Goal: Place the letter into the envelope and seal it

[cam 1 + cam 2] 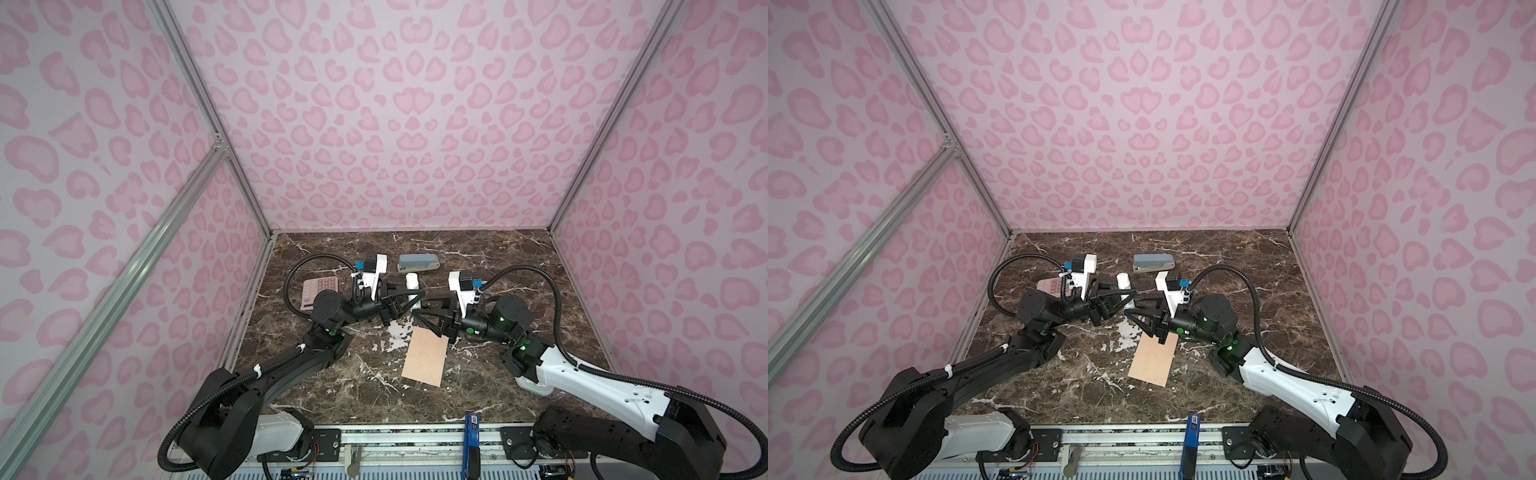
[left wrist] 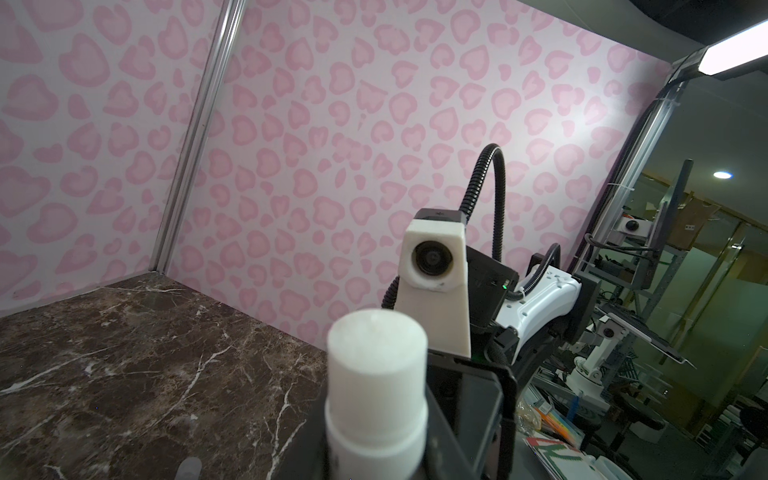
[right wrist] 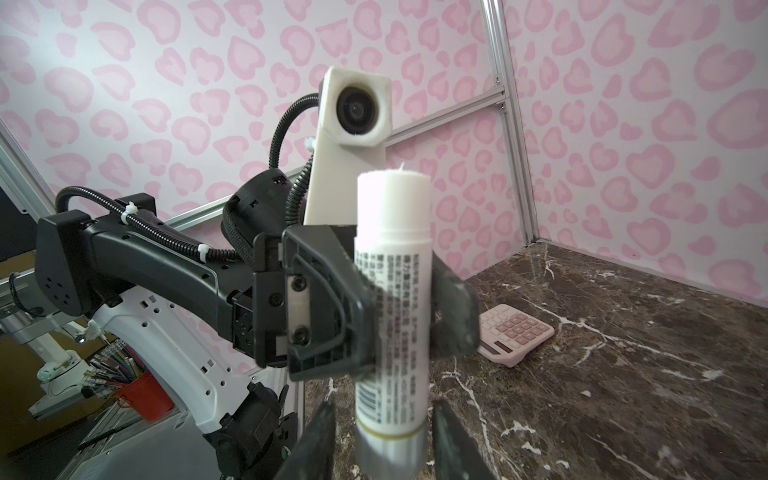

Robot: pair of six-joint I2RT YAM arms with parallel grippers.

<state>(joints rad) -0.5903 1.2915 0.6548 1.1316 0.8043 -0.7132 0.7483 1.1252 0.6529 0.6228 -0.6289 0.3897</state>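
A plain peach-pink rectangular paper envelope point(image 1: 424, 357) lies flat on the dark brown marble-patterned bench point(image 1: 519, 270), near its middle. It is turned slightly askew. Its surface is smooth, matte and unprinted, with crisp straight edges. Its far short end sits under the black right end effector point(image 3: 384, 440).

Just beyond that far end of the envelope, raised off the bench, the two end effectors meet around a white cylindrical plastic glue stick point(image 3: 392, 232). The stick stands roughly upright. Its top is a white plastic end piece with a small wisp at the rim. Below that, a glossy label carries fine black print and a barcode. A thin yellowish ring and a greyish translucent base finish the bottom.

The black left end effector point(image 3: 395, 320) clamps the stick across its middle, one angular finger on each side. The right end effector's fingers stand on either side of the greyish base with gaps showing, so it is parted and holds nothing.

Beyond the envelope and to its left lies a pale pink plastic calculator point(image 3: 515, 332) with rounded square keys. Farther beyond the envelope, toward the back wall, rests a grey-blue and white oblong plastic device point(image 1: 417, 262).
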